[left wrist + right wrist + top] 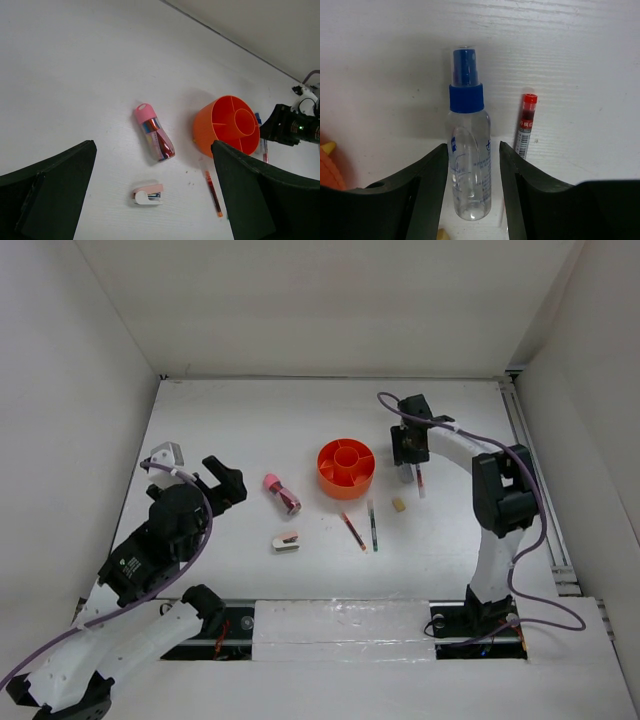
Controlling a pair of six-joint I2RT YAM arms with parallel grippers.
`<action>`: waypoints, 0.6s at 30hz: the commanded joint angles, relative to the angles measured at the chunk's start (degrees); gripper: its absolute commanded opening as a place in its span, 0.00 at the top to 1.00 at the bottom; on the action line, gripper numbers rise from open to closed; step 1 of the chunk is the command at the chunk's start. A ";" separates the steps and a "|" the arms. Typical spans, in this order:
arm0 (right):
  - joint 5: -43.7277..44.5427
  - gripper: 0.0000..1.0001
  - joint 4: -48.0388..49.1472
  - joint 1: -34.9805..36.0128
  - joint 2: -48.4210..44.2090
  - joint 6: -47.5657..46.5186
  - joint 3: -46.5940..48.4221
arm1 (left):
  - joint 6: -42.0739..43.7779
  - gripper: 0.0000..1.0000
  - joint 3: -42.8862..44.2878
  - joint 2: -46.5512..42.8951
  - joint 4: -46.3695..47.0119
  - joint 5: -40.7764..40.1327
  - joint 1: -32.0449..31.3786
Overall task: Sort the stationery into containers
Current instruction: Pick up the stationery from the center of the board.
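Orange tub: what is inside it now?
Nothing shows inside the orange tub: every compartment in view looks empty. In the left wrist view its near wall covers the floors of the nearest compartments.

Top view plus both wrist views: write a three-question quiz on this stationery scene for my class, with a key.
1. True or false: the tube lies inside the tub.
2. The right claw has its fingers: A either side of the bottle; B closed above it; C nowhere near it.
3. Fill in: the tube's cap is ____.
Key: 1 false; 2 A; 3 pink.
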 commanded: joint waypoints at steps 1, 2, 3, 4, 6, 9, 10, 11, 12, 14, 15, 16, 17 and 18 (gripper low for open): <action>-0.12 0.50 -3.62 0.43 3.10 -0.23 3.30 | -0.43 0.01 0.10 -0.89 0.30 -1.69 -0.02; -0.12 0.50 -4.33 0.43 3.63 -0.75 3.92 | -0.43 0.01 0.10 -0.89 0.30 -1.69 -0.02; -0.12 0.50 -5.72 0.43 4.16 -0.76 4.54 | -0.43 0.01 0.10 -0.89 0.30 -1.69 -0.02; -0.12 0.50 -6.26 0.43 4.16 -0.76 5.15 | -0.43 0.01 0.10 -0.89 0.30 -1.69 -0.02; -0.12 0.51 -6.88 0.43 5.30 -1.37 5.86 | -0.43 0.01 0.10 -0.89 -0.22 -1.69 -0.02; -0.12 0.52 -8.37 0.43 6.53 -2.07 7.88 | -0.96 0.01 0.63 -0.89 -0.23 -2.22 -0.02; -0.12 0.54 -9.59 0.43 7.06 -2.86 8.58 | -0.96 0.01 0.63 -0.89 -0.23 -2.22 -0.02; -0.12 0.54 -10.13 0.43 7.06 -2.87 9.89 | -0.96 0.01 0.63 -0.89 -0.23 -2.22 -0.02; -0.12 0.54 -10.13 0.43 7.93 -3.56 10.43 | -0.96 0.01 0.63 -0.89 -0.23 -2.22 -0.02; -0.12 0.54 -11.27 0.43 8.56 -3.57 11.30 | -0.96 0.01 0.63 -0.89 -0.23 -2.22 -0.02; -0.12 0.56 -11.28 0.43 9.08 -3.57 11.31 | -0.96 0.01 0.63 -0.89 -0.23 -2.22 -0.02; -0.12 0.64 -11.28 0.43 9.09 -3.57 11.92 | -0.96 0.01 0.63 -1.41 -0.23 -2.22 -0.02; -0.12 0.69 -11.28 0.43 9.09 -3.57 11.92 | -0.96 0.01 0.63 -1.41 -0.23 -2.22 -0.02; -0.12 0.75 -11.28 0.43 9.09 -3.57 11.92 | -0.96 0.01 0.63 -1.41 -0.23 -2.22 -0.02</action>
